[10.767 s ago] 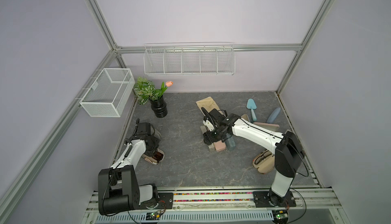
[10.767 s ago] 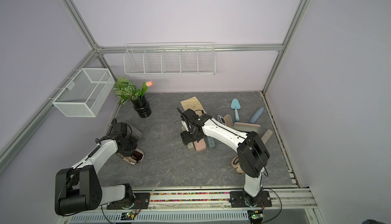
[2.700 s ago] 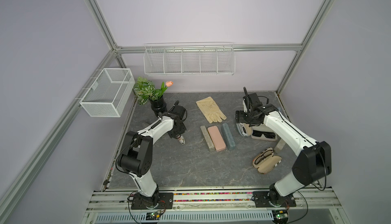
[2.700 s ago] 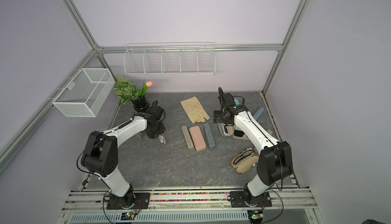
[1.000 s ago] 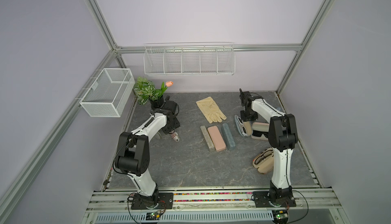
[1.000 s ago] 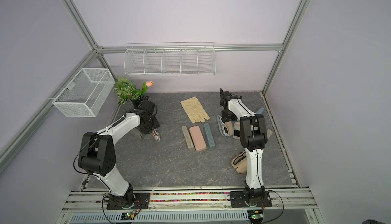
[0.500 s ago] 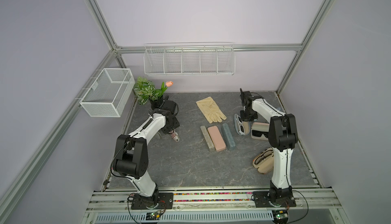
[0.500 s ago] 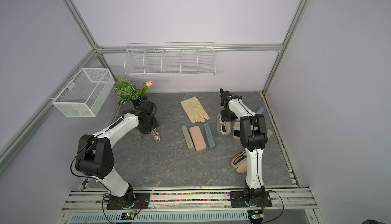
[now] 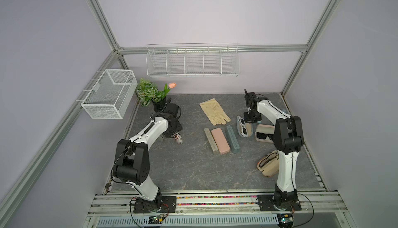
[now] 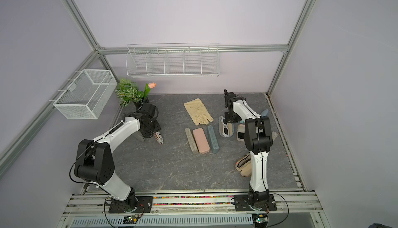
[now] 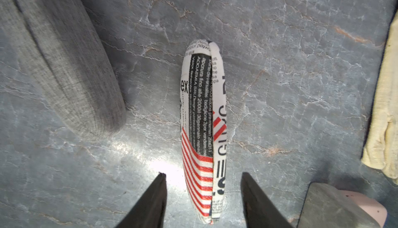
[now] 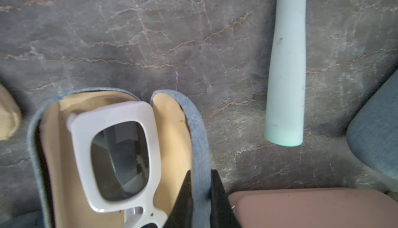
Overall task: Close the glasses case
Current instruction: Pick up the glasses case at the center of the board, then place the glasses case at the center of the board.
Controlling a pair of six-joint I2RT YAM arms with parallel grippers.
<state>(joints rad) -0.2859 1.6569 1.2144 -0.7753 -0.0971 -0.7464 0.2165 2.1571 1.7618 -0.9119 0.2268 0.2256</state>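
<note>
The glasses case [image 12: 200, 130], blue denim with tan lining, lies open on the right of the table [image 9: 239, 123] [image 10: 220, 123]. White sunglasses [image 12: 116, 155] rest inside it. My right gripper [image 12: 200, 173] is shut on the denim rim of one half, one finger inside against the lining and one outside; in both top views it [image 9: 251, 120] [image 10: 231, 120] sits at the case's far end. My left gripper [image 11: 203, 175] is open, its fingers either side of a closed newsprint-patterned case [image 11: 202, 130] [image 9: 178, 139] without touching it.
An open pink case [image 9: 263, 135] with dark glasses lies right of the blue one, and an open tan case [image 9: 268, 165] nearer the front. A grey bar [image 9: 211, 139], pink case [image 9: 220, 141] and blue-grey bar [image 9: 232, 139] lie mid-table. A glove [image 9: 214, 111], a mint handle [image 12: 286, 76] and a potted plant [image 9: 158, 104] stand further back.
Over the last second my right gripper's jaws have closed onto the blue case's rim. The left arm has stayed over the newsprint case.
</note>
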